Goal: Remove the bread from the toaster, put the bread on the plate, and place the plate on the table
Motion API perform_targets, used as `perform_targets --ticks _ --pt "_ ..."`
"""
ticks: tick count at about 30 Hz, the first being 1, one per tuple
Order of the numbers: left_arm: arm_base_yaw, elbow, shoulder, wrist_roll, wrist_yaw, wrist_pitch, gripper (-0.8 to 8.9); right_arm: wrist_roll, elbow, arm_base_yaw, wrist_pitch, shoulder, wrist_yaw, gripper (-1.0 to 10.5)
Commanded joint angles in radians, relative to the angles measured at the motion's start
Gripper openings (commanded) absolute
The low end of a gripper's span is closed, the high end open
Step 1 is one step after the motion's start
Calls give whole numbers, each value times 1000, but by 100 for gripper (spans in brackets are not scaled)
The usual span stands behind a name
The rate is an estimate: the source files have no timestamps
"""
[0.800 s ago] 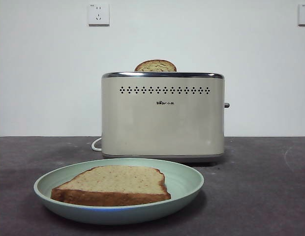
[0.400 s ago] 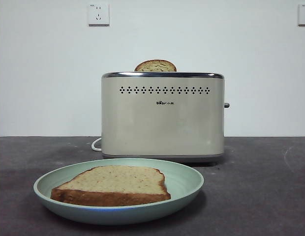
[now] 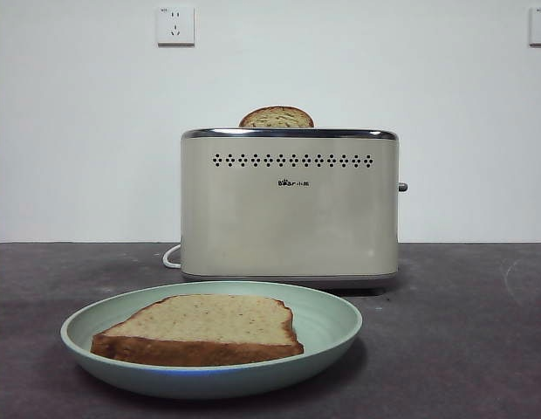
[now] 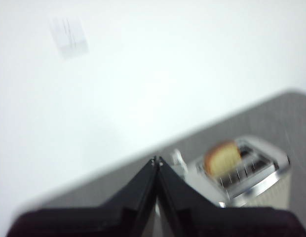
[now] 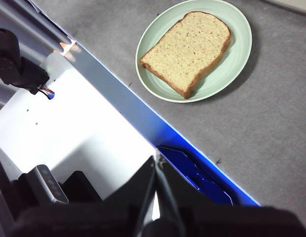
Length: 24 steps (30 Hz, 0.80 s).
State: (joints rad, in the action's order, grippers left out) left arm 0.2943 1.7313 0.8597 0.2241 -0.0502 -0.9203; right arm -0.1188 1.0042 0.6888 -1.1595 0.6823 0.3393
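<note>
Up front, the toaster (image 3: 289, 205) carries a small dark logo too tiny to read and holds a smaller slice (image 3: 277, 118), while the bread (image 3: 199, 329) lies flat on the plate (image 3: 333, 327) on the table (image 3: 462, 332) at the toaster's seven o'clock; the left gripper (image 4: 156, 162), jaws closed and empty, sees the toaster blurred; the right gripper (image 5: 156, 163), likewise closed, has the plate at one o'clock.

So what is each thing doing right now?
bread: lying flat in the plate.
plate: resting on the table.
toaster: upright, with a smaller slice poking out the top.
left gripper: shut, empty, raised.
right gripper: shut, empty, away from the plate.
</note>
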Motion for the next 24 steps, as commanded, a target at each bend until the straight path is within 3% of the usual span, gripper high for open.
perform_targets --ticks 1,5,13,17,24 --pt "-105 -47 -34 121 -173 124 -4 4 -1 1 5 -3 -3 2" --pt "-188 -230 -119 155 -243 352 -4 4 -1 1 5 -3 -3 2" --pt "-285 -869 -371 139 -238 798 -4 4 -1 1 5 -3 -3 2" --pt "-310 -1139 -488 97 -221 916 -4 4 -1 1 5 -3 -3 2" --pt "-316 -1469 -671 3 -55 951 -4 4 -1 1 5 -3 -3 2"
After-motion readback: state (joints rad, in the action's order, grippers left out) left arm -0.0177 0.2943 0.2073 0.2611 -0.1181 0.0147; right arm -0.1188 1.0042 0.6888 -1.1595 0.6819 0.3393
